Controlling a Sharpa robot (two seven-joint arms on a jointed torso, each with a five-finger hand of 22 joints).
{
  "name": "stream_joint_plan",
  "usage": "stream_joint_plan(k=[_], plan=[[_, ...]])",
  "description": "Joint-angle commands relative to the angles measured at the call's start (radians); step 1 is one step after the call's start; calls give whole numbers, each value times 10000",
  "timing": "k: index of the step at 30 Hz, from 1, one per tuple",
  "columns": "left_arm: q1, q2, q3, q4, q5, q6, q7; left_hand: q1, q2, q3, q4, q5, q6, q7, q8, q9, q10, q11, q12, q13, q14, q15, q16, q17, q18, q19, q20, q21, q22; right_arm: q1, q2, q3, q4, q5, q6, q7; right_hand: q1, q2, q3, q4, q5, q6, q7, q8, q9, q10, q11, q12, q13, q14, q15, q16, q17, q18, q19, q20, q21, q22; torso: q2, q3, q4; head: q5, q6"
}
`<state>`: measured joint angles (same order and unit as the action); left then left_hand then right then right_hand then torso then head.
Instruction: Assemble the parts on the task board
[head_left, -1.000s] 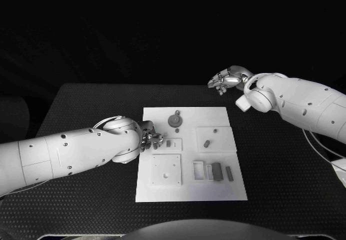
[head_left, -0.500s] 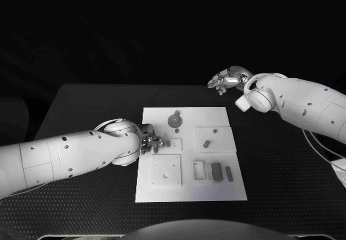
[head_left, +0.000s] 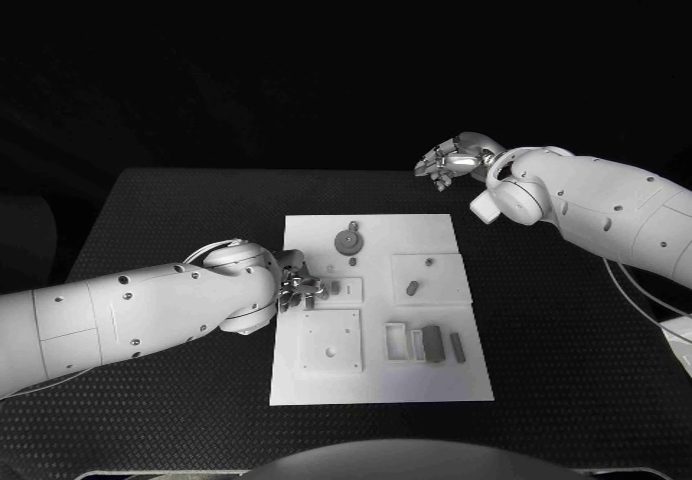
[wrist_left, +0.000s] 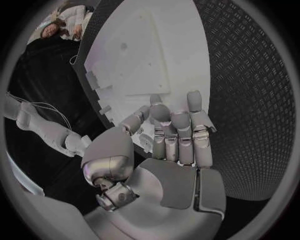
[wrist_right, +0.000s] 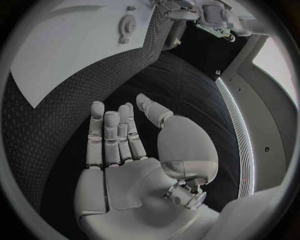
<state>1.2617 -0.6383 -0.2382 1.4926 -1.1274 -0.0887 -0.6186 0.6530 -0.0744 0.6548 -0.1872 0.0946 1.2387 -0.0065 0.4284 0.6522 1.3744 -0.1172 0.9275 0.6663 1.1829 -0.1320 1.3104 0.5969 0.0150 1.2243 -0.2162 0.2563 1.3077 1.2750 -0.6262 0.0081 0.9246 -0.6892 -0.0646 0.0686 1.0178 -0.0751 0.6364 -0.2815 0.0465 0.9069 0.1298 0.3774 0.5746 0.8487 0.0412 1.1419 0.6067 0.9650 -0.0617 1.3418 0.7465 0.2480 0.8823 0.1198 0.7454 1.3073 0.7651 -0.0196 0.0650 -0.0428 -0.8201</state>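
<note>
Two white arms, glossy rounded shells, small dark screw holes dotted along the casings, thin seam lines between segments. Bulbous white wrist housing on each. Left hand (head_left: 299, 284) silver metal, segmented fingers, domed silver thumb base. Right hand (head_left: 451, 160) same silver build. Thin pale cable runs beside the right arm's lower shell.

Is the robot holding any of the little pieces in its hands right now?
No. The left hand hovers over the task board with fingers nearly closed, empty. The right hand is open too, away from the board.
</note>
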Motion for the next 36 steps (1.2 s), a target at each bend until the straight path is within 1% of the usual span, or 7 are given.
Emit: stream_joint_plan(k=[1, 9, 19, 22, 28, 31, 36], plan=[[-18, -74, -10, 71, 144, 71, 245, -34, -384, 13, 198, -401, -160, 27, -102, -12, -79, 71, -66, -38, -63, -63, -69, -37, -150, 26, 45, -100, 144, -11, -5, 3, 6, -9, 122, 56, -41, -87, -28, 6, 34, -5, 97, -62, 9, -64, -28, -32, -11, -82, 0, -52, -9, 138, -70, -31, -44, 142, -3, -4, 2, -4, 16], [129, -255, -1, 191, 265, -11, 275, 65, -1444, 286, 872, -462, -774, 275, -343, -52, -589, 297, -353, -194, -547, -40, -322, -194, -150, -291, 211, -358, 117, -35, -21, 3, 3, -9, 134, 57, -41, -92, -28, 6, 34, -7, 98, -65, 10, -66, -27, -33, -12, -85, 1, -53, -10, 138, -73, -30, -46, 143, -6, -2, 1, -12, 41], [364, -671, 139, 347, 1775, 272, 446, 464, -1785, 124, 884, -464, -1960, 765, -673, -60, -1797, 781, -812, -374, -1620, 239, -796, -461, -150, -1237, 667, -955, 11, -69, -41, 2, 7, 3, 145, 60, -70, -122, -42, 20, 34, -14, 106, -76, 12, -75, -20, -36, -17, -94, 7, -56, -12, 138, -79, -22, -52, 143, -1, 0, 0, -26, 123], [424, -817, 481, 304, 1743, 255, 466, 493, -1754, 70, 849, -437, -2414, 980, -717, -11, -2493, 1016, -1290, -648, -2312, 656, -1208, -663, -150, -1920, 1036, -1468, -235, -82, -64, 2, -8, 10, 127, 54, -82, -131, -45, 28, 33, -18, 109, -81, 13, -78, -18, -37, -20, -97, 9, -57, -13, 138, -81, -20, -54, 143, 6, -5, -2, -59, 163], [876, -842, 496, -76, 3300, -439, 1925, 807, -1478, 180, 704, -458, -3024, 1322, -676, 110, -3213, 1431, -2328, -1329, -3037, 1354, -2166, -1174, -150, -2757, 1558, -1955, -763, -84, -46, 2, -30, 139, 116, 63, -105, -152, -53, 41, 33, -30, 119, -93, 13, -88, -11, -41, -25, -104, 14, -59, -15, 138, -86, -16, -59, 142, 7, 12, -2, -70, 281], [906, -734, 496, -291, 3601, -1171, 2749, 1623, -818, 390, 119, -390, -3157, 1340, -630, 136, -3298, 1511, -2651, -1578, -3099, 1459, -2478, -1361, -131, -2849, 1619, -1947, -945, -85, -26, 2, -80, 168, 49, 104, -109, -160, -53, 43, 34, -38, 124, -100, 12, -93, -8, -42, -26, -107, 16, -61, -16, 138, -88, -15, -62, 141, 7, 1, -4, -72, 314], [918, -275, 489, -860, 2680, -2119, 4384, 2987, -417, 349, -900, 42, -3479, 1548, -722, -71, -3589, 1895, -3654, -2317, -3176, 1811, -3316, -1840, -150, -3253, 1859, -1935, -1460, -85, -15, 2, -140, 261, -88, 184, -119, -199, 14, 28, 35, -157, 192, -198, 11, -220, 74, -287, -213, -356, 115, -300, -129, 119, -346, 62, -264, 87, 3, -2, 4, -42, 413]])
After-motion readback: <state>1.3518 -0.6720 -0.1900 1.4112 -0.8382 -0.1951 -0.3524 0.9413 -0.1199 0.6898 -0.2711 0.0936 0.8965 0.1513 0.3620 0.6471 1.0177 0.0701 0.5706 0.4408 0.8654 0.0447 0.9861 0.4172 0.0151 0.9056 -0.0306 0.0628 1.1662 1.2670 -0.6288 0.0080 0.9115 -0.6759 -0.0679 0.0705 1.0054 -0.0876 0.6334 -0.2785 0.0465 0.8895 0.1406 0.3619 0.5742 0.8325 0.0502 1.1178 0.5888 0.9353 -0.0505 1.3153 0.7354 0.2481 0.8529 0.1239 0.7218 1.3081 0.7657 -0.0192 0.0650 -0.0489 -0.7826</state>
